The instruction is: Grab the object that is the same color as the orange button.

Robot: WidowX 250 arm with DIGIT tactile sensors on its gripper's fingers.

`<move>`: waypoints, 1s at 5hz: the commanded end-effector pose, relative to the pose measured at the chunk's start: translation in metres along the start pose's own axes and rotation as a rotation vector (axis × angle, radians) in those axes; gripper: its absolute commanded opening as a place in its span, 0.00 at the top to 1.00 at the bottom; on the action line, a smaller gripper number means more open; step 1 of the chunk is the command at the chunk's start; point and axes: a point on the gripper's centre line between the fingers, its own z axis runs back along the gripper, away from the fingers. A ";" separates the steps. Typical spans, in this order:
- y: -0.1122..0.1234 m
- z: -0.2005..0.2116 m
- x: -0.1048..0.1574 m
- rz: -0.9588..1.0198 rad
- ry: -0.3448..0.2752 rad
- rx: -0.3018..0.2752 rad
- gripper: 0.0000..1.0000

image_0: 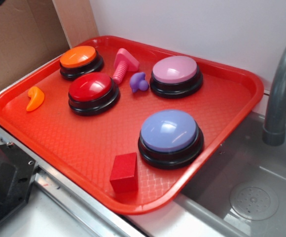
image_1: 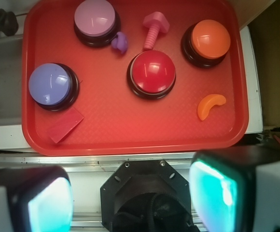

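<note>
Wide-open, the gripper [image_1: 130, 198] shows in the wrist view with both fingers [image_1: 217, 193] spread, empty, hanging off the red tray [image_1: 130, 140] whose near-right part holds the orange piece [image_1: 210, 106]. From the exterior view, that piece [image_0: 34, 98] lies at the tray's left edge, just apart from the orange button [image_0: 80, 61] and the red button [image_0: 93, 92].

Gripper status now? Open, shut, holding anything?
Gripper: open, holding nothing. Its fingers stand wide apart at the near edge of the red tray, away from the orange piece.
</note>
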 end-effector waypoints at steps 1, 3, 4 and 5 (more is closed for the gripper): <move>0.000 0.000 0.000 0.000 0.000 0.000 0.00; 0.033 -0.030 0.014 0.208 -0.045 -0.018 0.00; 0.058 -0.052 0.020 0.341 -0.090 -0.007 0.00; 0.087 -0.081 0.025 0.450 -0.077 -0.015 0.00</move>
